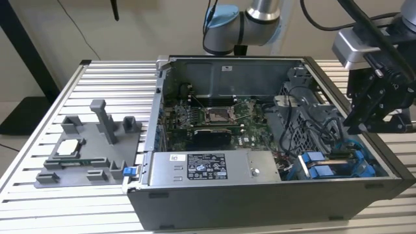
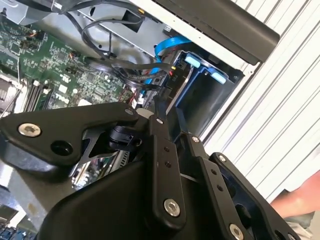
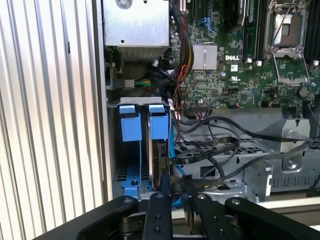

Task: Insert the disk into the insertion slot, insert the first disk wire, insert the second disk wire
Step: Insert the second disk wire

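We see a tabletop [image 1: 39, 146] of ribbed, pale brushed metal slats with a soft sheen. The computer case [image 1: 260, 204] is matt dark grey outside and bare dull sheet metal within. The power-supply box [image 1: 215, 168] is smooth grey metal bearing a white paper sticker. The disk [image 3: 162, 160] has a dull metal edge, held in a bright blue carrier bracket [image 3: 150, 122] of smooth plastic. The insertion slot [image 3: 220, 150] is perforated grey sheet metal. The gripper [image 3: 177, 190] is matt black, its links fastened with shiny screws. The motherboard [image 1: 217, 119] is glossy green.
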You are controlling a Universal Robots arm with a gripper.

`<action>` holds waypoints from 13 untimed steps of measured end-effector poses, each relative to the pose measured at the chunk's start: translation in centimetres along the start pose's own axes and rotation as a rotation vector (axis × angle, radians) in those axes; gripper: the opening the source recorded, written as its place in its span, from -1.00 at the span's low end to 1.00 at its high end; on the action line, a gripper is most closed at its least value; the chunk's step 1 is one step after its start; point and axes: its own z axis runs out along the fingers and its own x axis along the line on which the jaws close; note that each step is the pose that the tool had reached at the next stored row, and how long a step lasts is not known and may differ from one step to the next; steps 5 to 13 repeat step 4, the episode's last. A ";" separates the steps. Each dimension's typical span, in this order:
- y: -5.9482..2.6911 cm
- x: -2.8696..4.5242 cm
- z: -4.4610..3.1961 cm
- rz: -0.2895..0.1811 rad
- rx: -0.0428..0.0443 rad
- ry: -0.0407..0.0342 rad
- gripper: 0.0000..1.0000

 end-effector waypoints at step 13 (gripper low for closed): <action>-0.02 -0.03 -0.19 0.000 0.0000 0.0000 1.00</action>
